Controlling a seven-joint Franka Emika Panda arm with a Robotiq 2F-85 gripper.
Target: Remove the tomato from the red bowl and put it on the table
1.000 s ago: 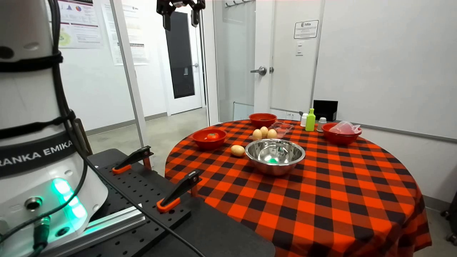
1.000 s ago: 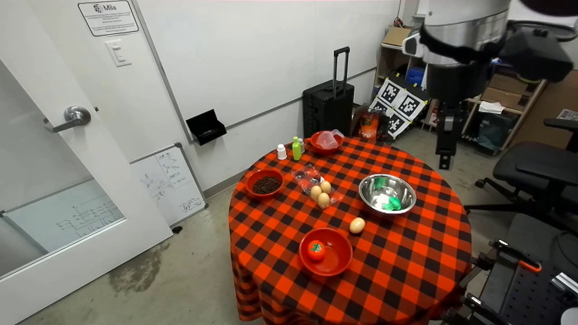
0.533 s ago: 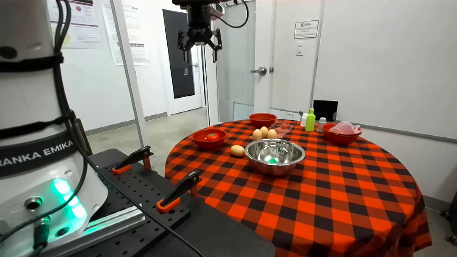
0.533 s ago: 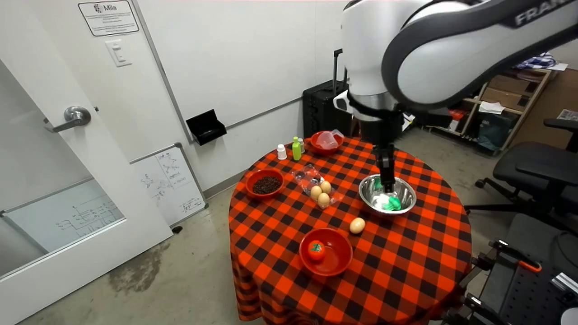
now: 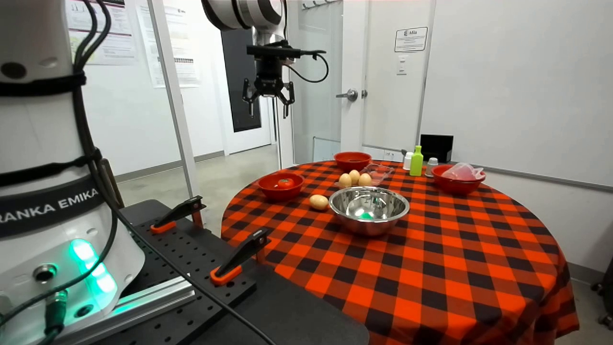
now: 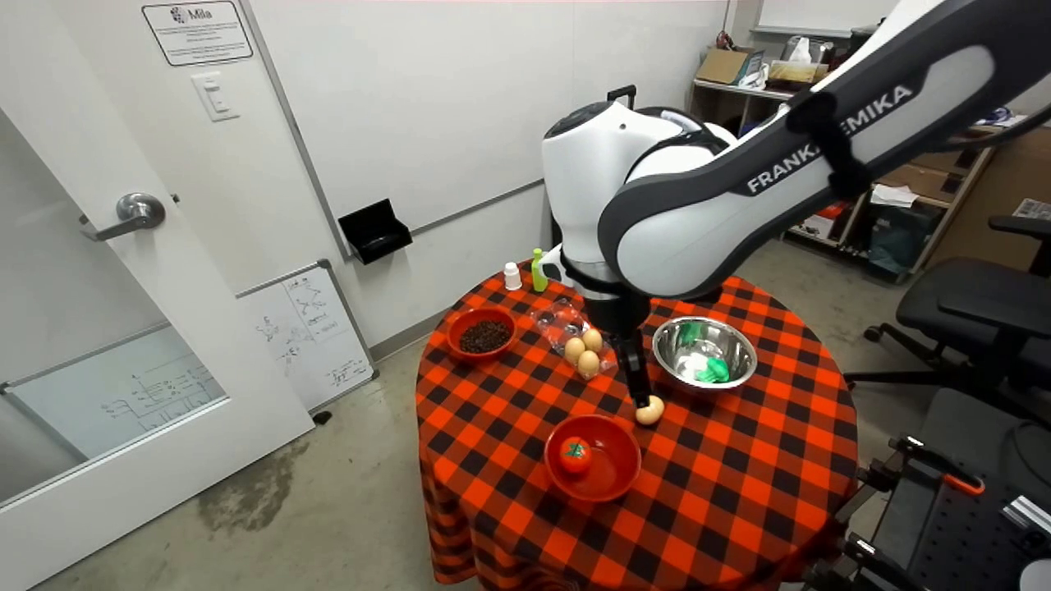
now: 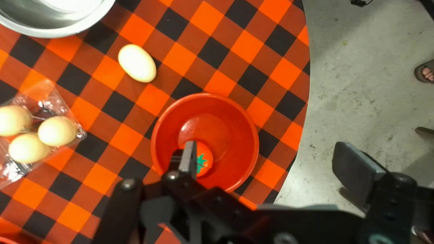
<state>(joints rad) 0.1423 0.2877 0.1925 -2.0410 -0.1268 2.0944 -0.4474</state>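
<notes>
The tomato (image 6: 574, 456) lies inside the red bowl (image 6: 614, 474), which stands near the edge of the table (image 6: 698, 501) with its checked cloth. Both also show in an exterior view, the tomato (image 5: 286, 183) inside the bowl (image 5: 275, 193). My gripper (image 5: 268, 116) is open, empty and well above the table. In the wrist view the tomato (image 7: 205, 159) is partly hidden behind one finger (image 7: 188, 157). The other finger (image 7: 352, 169) shows over the floor beyond the table edge. The gripper (image 7: 266, 149) is apart from the bowl (image 7: 234, 135).
A loose egg (image 6: 654, 413) lies beside the red bowl. A steel bowl (image 5: 368, 223) with something green inside stands near it. Several eggs (image 6: 588, 363) sit in a clear carton. Farther back are a bowl of dark beans (image 6: 483, 333), a green bottle (image 5: 416, 163) and another red bowl (image 5: 457, 186).
The arm has swung over the table toward the red bowl and come lower, with the gripper staying open. The tomato, bowls and eggs have not moved.
</notes>
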